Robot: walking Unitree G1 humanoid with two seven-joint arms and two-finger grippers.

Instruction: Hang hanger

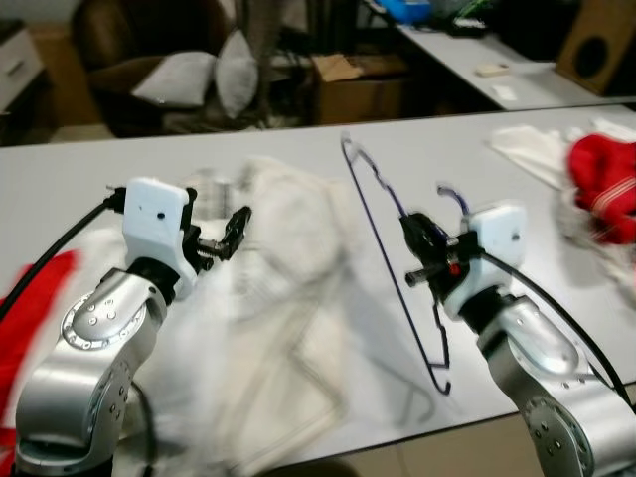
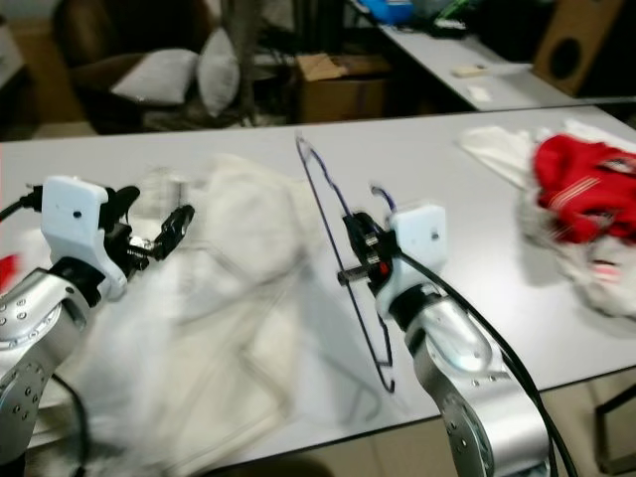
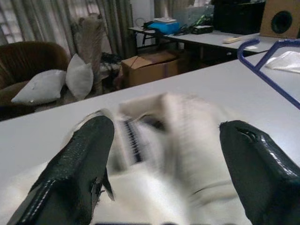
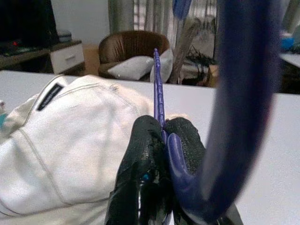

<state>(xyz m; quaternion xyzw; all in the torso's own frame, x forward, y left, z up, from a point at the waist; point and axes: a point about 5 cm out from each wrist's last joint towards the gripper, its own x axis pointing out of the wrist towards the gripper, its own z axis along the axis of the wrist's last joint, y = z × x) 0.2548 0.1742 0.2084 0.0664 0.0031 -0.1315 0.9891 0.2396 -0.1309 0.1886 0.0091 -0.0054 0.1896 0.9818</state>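
While the right tool (image 4: pixel 161 154) has its fingers pinched tight on the blue hanger (image 1: pixel 383 204), holding it tilted just above the surface (image 1: pixel 447 149), the left tool (image 3: pixel 164 164) sits wide open with nothing in it, hovering over the blurry white garment (image 4: pixel 70 136) beside the hanger.

I'm in a lived-in home room doubling as a workspace: brown armchair (image 1: pixel 149 40) with grey cushions (image 1: pixel 179 78), curtains (image 3: pixel 28 21), cardboard box (image 1: pixel 358 89), speaker (image 1: pixel 596 45), long white surface (image 1: pixel 298 149) strewn with a white garment (image 1: pixel 268 298) and red clothes (image 1: pixel 604 189).
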